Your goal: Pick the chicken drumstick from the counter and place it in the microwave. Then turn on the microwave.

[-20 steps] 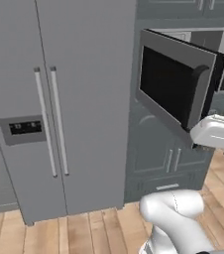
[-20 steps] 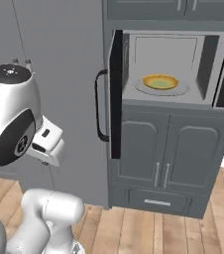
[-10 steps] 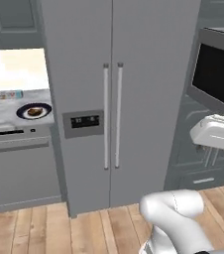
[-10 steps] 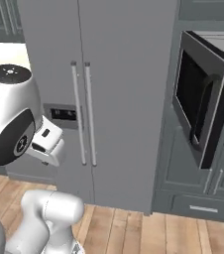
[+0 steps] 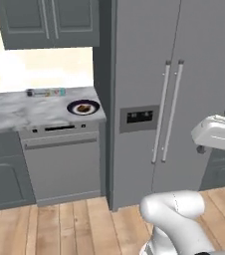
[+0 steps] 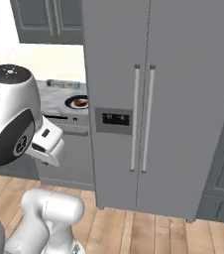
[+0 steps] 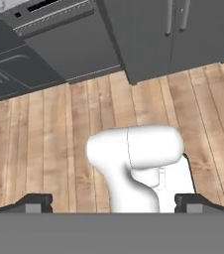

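A small brown drumstick [image 5: 83, 107] lay on a dark plate [image 5: 72, 106] atop the marbled surface [image 5: 20, 112]; the tool [image 7: 113, 201] stood released, empty.

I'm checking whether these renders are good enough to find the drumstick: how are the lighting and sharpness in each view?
Left base view: the wall above the counter is blown out to near white; the chicken drumstick is a small soft blob on a dark plate. Right base view: the same bright wall, with the drumstick blurry. Hand view: evenly lit wooden floor, no glare.
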